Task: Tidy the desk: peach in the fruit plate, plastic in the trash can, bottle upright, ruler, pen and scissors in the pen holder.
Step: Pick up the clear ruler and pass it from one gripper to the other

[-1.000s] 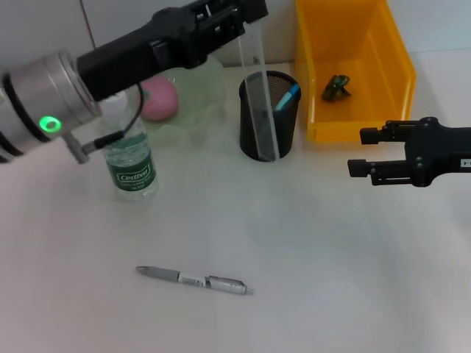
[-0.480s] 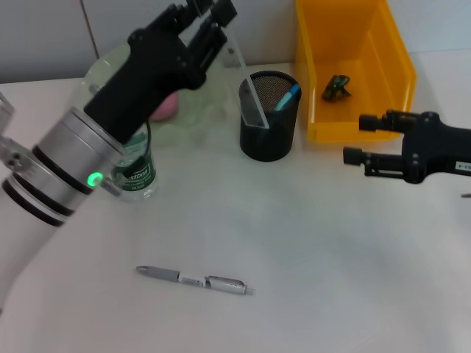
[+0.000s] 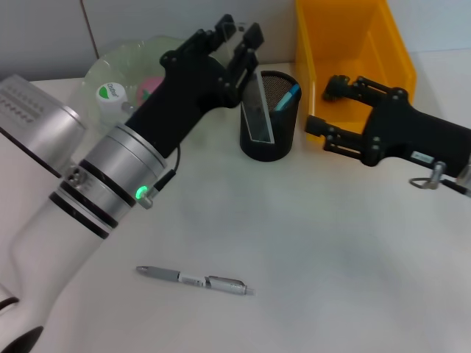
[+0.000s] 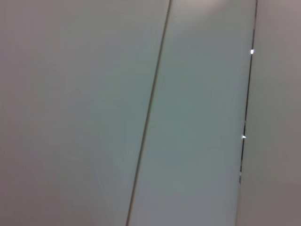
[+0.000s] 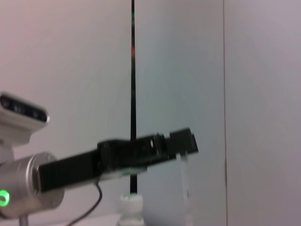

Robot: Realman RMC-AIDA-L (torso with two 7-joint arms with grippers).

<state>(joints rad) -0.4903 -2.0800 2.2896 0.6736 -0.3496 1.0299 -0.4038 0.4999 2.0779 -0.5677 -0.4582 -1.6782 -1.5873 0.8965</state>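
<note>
Ruler [image 3: 259, 118] inside pen holder [image 3: 269, 140] — left gripper [image 3: 239, 40] spread, right gripper [image 3: 329, 107] spread.

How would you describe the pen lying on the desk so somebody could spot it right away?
Start at the black mesh pen holder standing beside the orange bin, then come toward the near edge of the white desk. The pen lies flat there on its own, apart from everything else. It is a slim grey and silver stick, the only item still lying loose on the desk.

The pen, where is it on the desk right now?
In the head view, the pen lies flat on the desk, near the front, left of centre, well apart from the pen holder.
</note>
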